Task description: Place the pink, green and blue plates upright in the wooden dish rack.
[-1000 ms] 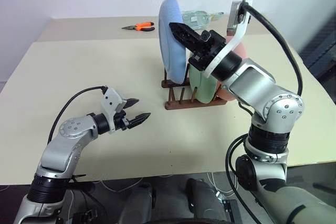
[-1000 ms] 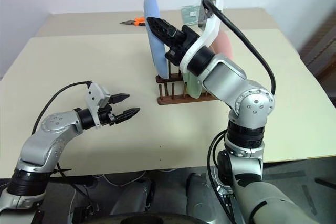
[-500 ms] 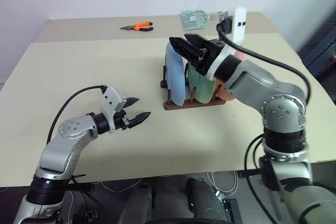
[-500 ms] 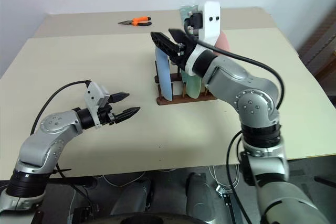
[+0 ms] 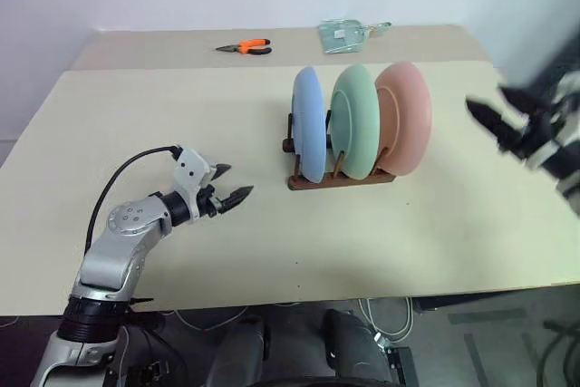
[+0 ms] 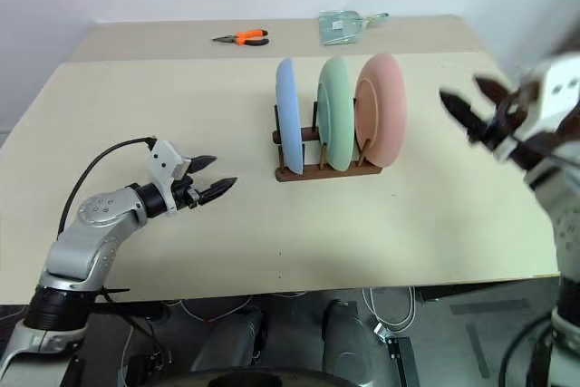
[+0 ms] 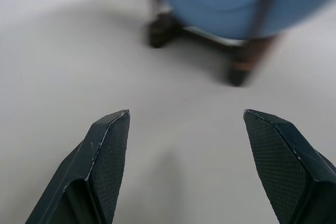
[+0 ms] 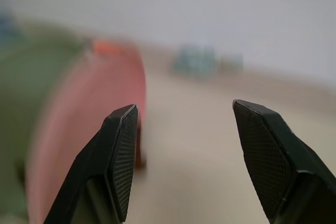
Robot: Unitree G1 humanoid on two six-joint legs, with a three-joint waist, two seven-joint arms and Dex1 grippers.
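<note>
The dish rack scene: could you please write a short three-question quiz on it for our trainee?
1. True or false: the blue plate, green plate and pink plate all stand upright in the wooden dish rack.
2. Which plate stands nearest the left gripper? A pink, B green, C blue.
3. What tool lies at the table's far edge?

Key: 1 true. 2 C. 3 the orange-handled pliers. The right gripper is open, beside the rack, holding nothing.
</note>
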